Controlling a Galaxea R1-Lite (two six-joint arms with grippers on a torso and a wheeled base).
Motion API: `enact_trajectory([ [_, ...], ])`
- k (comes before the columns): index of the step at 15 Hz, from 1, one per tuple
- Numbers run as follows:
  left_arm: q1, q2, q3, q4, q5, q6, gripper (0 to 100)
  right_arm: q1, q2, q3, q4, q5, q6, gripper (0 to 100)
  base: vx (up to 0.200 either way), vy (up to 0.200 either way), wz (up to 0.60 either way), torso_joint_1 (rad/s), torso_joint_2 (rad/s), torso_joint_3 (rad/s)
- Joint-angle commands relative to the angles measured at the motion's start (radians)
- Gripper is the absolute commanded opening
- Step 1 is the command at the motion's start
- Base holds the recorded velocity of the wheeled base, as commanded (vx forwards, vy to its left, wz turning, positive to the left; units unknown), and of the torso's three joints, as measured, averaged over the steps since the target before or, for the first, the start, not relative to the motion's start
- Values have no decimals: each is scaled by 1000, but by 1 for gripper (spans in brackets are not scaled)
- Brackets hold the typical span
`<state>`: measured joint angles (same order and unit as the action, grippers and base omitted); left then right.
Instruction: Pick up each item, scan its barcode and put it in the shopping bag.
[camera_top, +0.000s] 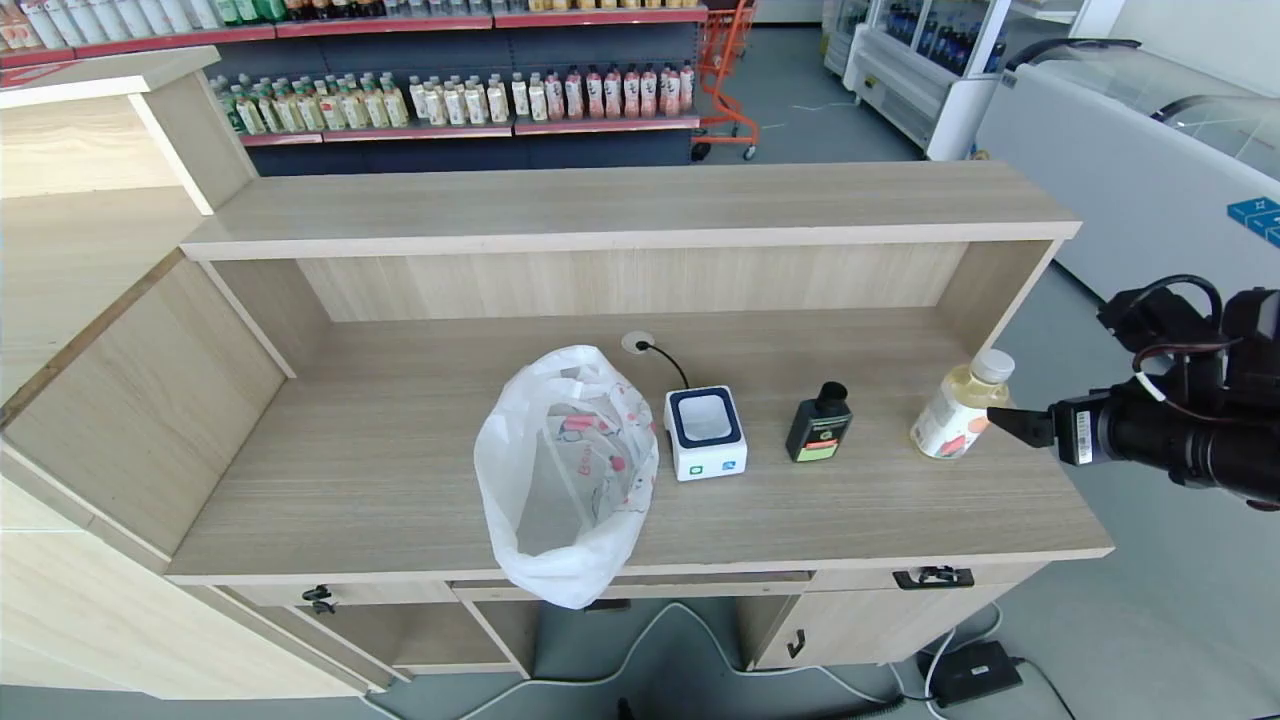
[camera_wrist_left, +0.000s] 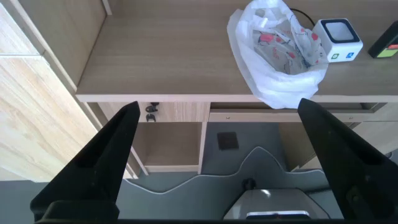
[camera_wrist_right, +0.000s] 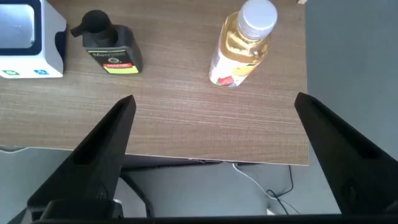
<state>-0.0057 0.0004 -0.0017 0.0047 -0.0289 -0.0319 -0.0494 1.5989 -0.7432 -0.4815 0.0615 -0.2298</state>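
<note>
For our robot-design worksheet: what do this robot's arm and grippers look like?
Both the left gripper and right gripper have matte black, wedge-shaped fingers. The right arm is black, with a white label and looped black and red cables.

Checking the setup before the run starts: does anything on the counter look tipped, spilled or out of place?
Nothing is spilled; the dark bottle and the drink bottle both stand upright. Only the shopping bag looks off: it slumps over the counter's front edge.
</note>
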Motion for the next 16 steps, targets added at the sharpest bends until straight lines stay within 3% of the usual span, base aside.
enact_trajectory([
  [1, 0, 0, 0, 0, 0, 0, 100, 13, 82, -18, 4, -12, -23, 100, 0, 0, 0, 0, 0, 0],
  [7, 0, 0, 0, 0, 0, 0, 100, 3, 228, -108, -3, -60, -161, 100, 0, 0, 0, 0, 0, 0],
  [12, 0, 0, 0, 0, 0, 0, 100, 29, 299, -125, -5, -89, -169, 100, 0, 0, 0, 0, 0, 0],
  [16, 0, 0, 0, 0, 0, 0, 100, 60, 377, -216, -6, -83, -171, 100, 0, 0, 0, 0, 0, 0],
])
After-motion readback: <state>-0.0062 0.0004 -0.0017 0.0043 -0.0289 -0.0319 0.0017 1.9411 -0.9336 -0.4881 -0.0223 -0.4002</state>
